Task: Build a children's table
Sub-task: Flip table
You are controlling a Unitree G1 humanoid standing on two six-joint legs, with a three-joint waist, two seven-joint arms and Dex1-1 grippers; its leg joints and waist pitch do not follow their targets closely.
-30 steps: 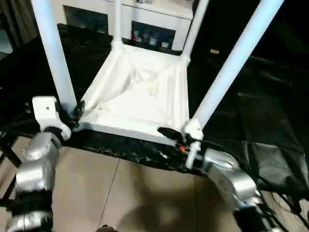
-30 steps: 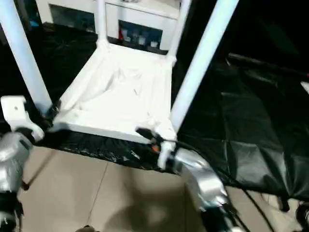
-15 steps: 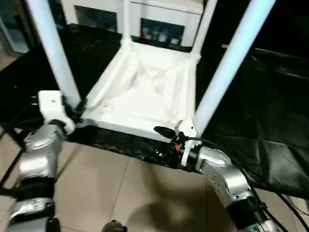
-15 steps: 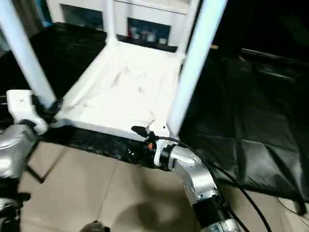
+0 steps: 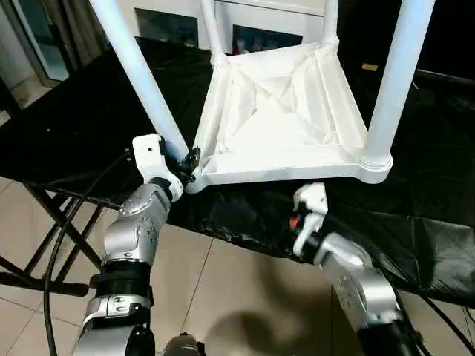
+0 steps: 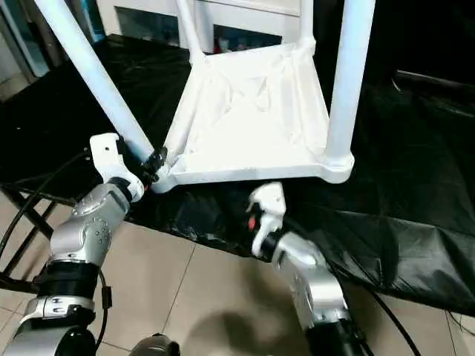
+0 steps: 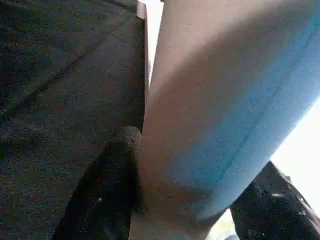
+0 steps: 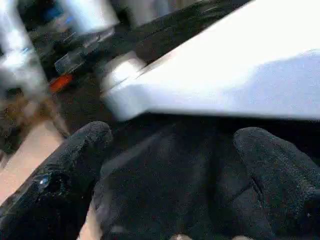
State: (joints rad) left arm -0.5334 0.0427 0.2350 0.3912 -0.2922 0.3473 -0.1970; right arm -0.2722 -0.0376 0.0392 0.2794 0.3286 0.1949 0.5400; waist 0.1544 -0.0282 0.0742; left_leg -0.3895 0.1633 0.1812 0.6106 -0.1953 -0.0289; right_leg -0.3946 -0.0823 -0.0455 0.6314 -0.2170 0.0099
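While the white plastic rectangular tabletop (image 5: 286, 122) lies upside down on the black-covered bench (image 5: 89, 119), its ribbed underside faces up and 4 long white tubular legs rise from its rounded corner sockets. The near-left leg (image 5: 137, 70) leans out toward the robot's left; the near-right leg (image 5: 397, 74) stands almost upright in its socket at the bench's front edge. The 2 far legs (image 5: 210, 26) stand at the back corners, in front of a white glass-doored cabinet (image 5: 256, 22).

The left claw (image 5: 187, 162) grips the base of the near-left leg just above its corner socket; in the left wrist view its black fingers (image 7: 107, 190) press against either side of the tube. The right claw (image 8: 170, 170) stands wide with nothing between its black fingers, just in front of the tabletop's near edge and apart from it, over the black cover. Beige floor tiles (image 5: 223, 297) lie below the silver forearms.
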